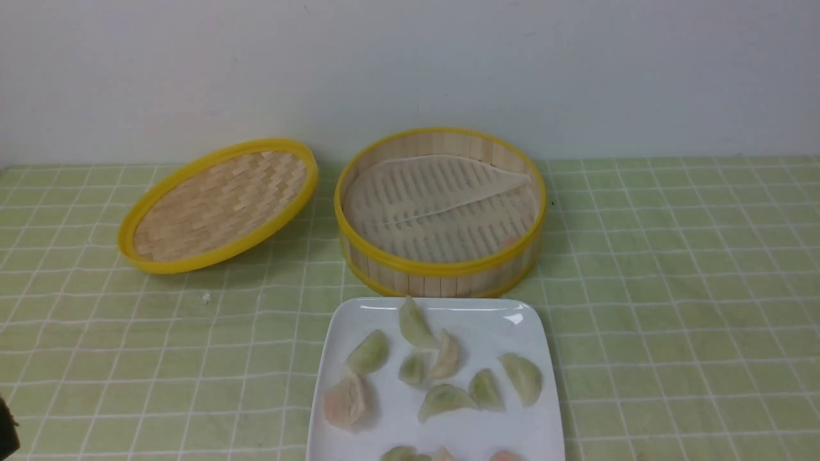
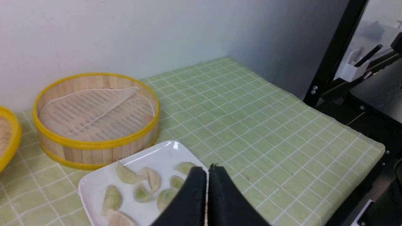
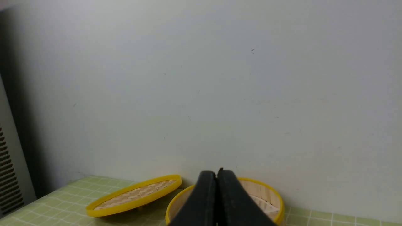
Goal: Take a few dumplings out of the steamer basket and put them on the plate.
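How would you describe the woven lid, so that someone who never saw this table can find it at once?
On the green checked cloth, find the deep round steamer basket standing behind the white plate. The lid sits to the robot's left of that basket, tilted with one edge raised. Both have yellow rims, but the lid is shallow and shows a woven herringbone face instead of slat walls and a pale liner.

no writing, labels, brand marks or numbers can be read anywhere here. the steamer basket (image 1: pixel 441 266), its lid (image 1: pixel 218 205), the plate (image 1: pixel 346 320) and the checked cloth (image 1: pixel 672 288) on the counter all carry none, and the wall (image 1: pixel 410 64) behind is bare of signs.
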You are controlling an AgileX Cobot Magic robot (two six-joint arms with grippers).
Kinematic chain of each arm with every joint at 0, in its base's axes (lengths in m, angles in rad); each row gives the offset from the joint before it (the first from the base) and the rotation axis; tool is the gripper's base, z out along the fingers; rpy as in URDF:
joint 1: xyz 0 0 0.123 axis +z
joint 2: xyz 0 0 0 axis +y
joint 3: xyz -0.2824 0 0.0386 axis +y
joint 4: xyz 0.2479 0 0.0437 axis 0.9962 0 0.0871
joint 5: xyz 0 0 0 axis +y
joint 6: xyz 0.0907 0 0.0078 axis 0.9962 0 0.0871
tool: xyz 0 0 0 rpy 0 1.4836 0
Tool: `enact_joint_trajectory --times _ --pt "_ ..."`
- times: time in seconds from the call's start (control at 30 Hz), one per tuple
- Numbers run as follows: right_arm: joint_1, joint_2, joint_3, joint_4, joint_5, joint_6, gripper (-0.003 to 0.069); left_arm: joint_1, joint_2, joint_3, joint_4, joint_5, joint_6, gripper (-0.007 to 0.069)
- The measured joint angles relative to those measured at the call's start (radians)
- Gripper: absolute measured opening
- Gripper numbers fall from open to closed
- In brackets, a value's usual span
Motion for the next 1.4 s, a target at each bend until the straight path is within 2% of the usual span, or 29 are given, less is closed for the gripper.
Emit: enact_joint_trajectory --times 0.13,0.3,0.33,0.4,0.53,0.67,0.8,1.07,1.4 --pt "0.000 0.000 0.000 0.000 0.000 0.000 -0.0015 0.000 0.000 0.010 0.033 -0.045 0.047 -0.0006" --pt "0.000 0.000 0.000 0.000 0.000 0.000 -0.0015 0.017 -0.030 0.091 0.171 -0.147 0.042 -0.0006" --pt "0.000 0.000 0.000 0.000 0.000 0.000 -0.0015 0.054 -0.066 0.162 0.251 -0.192 -0.017 -0.0006" --pt "0.000 0.000 0.000 0.000 0.000 0.000 -0.0015 0.105 -0.117 0.249 0.331 -0.245 -0.089 -0.0006" --pt "0.000 0.000 0.000 0.000 0.000 0.000 -0.0015 0.229 -0.250 0.457 0.424 -0.316 -0.175 -0.0006" --pt "0.000 0.000 0.000 0.000 0.000 0.000 -0.0015 0.340 -0.334 0.632 0.438 -0.343 -0.175 -0.0006" --pt "0.000 0.000 0.000 0.000 0.000 0.000 -0.0015 0.409 -0.337 0.756 0.442 -0.357 -0.175 -0.0006" --pt "0.000 0.000 0.000 0.000 0.000 0.000 -0.0015 0.424 -0.337 0.859 0.445 -0.462 -0.182 -0.0006" --pt "0.000 0.000 0.000 0.000 0.001 0.000 -0.0015 0.424 -0.337 0.863 0.445 -0.486 -0.182 -0.0006"
